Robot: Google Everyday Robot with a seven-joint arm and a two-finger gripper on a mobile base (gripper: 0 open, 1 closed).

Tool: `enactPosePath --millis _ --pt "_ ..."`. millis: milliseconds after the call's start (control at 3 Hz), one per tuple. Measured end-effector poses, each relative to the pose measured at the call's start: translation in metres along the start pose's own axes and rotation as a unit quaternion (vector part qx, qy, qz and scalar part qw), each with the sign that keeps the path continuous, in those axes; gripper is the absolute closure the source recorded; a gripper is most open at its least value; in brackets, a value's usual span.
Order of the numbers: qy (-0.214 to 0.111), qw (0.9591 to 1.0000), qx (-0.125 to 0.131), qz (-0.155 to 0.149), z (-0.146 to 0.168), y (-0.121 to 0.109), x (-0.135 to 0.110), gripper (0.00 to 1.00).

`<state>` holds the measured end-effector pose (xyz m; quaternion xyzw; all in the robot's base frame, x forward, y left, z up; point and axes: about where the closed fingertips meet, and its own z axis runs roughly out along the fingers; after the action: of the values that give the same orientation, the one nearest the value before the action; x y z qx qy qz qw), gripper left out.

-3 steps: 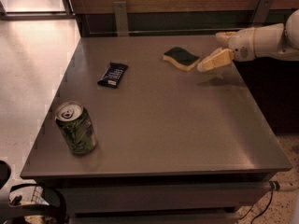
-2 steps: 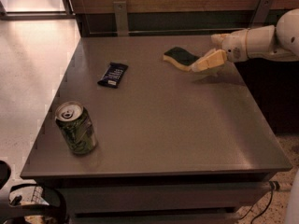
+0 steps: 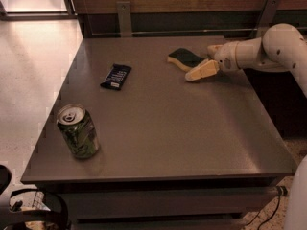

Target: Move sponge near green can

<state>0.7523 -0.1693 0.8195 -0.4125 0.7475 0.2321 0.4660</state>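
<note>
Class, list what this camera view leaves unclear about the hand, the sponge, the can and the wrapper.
All in the camera view:
The hand, at the right end of the sponge: contact unclear; its near finger covers that end.
The arm: cut off by the right edge.
The wrapper: print too small to read.
The green can: back turned away from the camera.

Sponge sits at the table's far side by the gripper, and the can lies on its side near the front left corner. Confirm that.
Not quite: the camera view shows the can standing upright. The sponge is at the far side by the open gripper.
</note>
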Motion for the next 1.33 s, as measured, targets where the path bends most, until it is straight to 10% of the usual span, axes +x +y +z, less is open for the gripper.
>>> enactPosePath --millis 1333 --pt "0.001 1.0000 -0.008 0.003 0.0116 0.0034 -0.0018 0.92"
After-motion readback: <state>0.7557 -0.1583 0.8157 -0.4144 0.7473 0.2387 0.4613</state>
